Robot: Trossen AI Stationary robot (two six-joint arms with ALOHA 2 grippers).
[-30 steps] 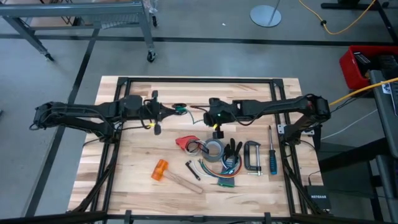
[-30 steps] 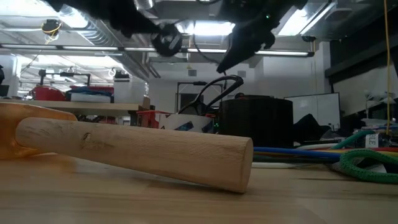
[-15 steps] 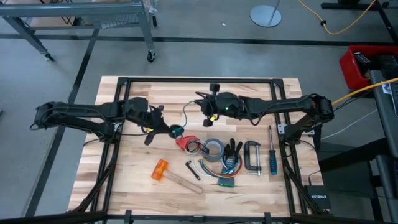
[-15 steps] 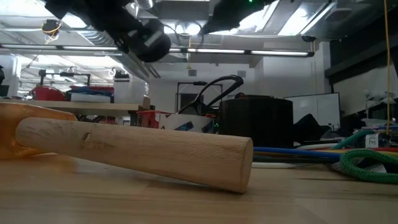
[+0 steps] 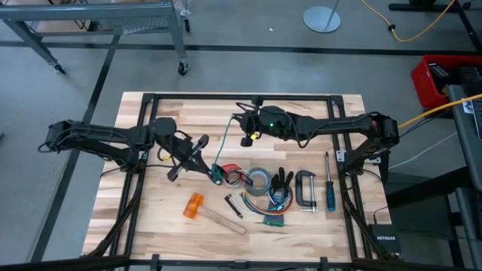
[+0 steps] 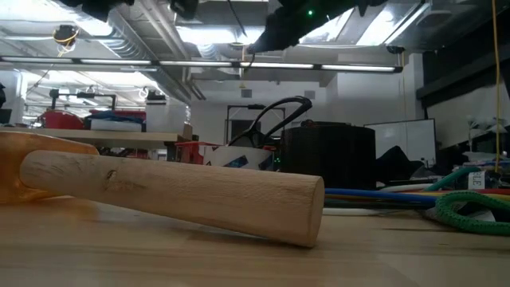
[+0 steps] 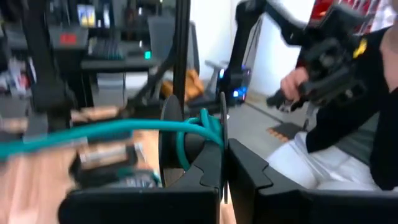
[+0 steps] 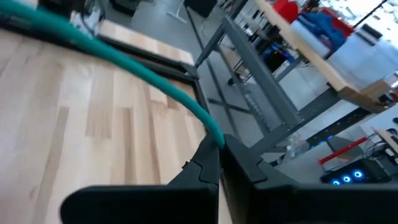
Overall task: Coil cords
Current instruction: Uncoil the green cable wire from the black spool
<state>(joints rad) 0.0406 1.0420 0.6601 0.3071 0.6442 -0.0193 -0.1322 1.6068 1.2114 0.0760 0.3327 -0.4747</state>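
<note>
While the right gripper is clamped on the cord (image 5: pixel 221 144) and the left on its spool, this reads as mid-coil: a span is held taut in the air between them, no loop laid on the table (image 5: pixel 151 218) yet

- left gripper (image 5: pixel 212 172): fingers pinched on the spool at the cord's lower end, high over the table just beside the red tool (image 5: pixel 230 172) and tape roll (image 5: pixel 260 181)
- right gripper (image 5: pixel 239 120): fingers pinched on the upper end, nearer the far edge of the table
- cord looks teal-green here, running from one gripper to the other above the wood

Next move, my guess: one hand has to swing round the other to make a turn, keeping slack, and stay clear of the tool clutter under the left gripper; snag risk there

View differences:
- high view gives the full span and both arm positions; grip itself too small to read
- left wrist view shows the cord (image 7: pixel 186 127) looped at the fingertips, plus a person (image 7: pixel 348 112) seated beyond the table
- right wrist view shows the cord (image 8: pixel 155 84) entering closed fingers cleanly
- low view only catches the hammer handle (image 6: pixel 171 195) up close, arms dark overhead
</note>
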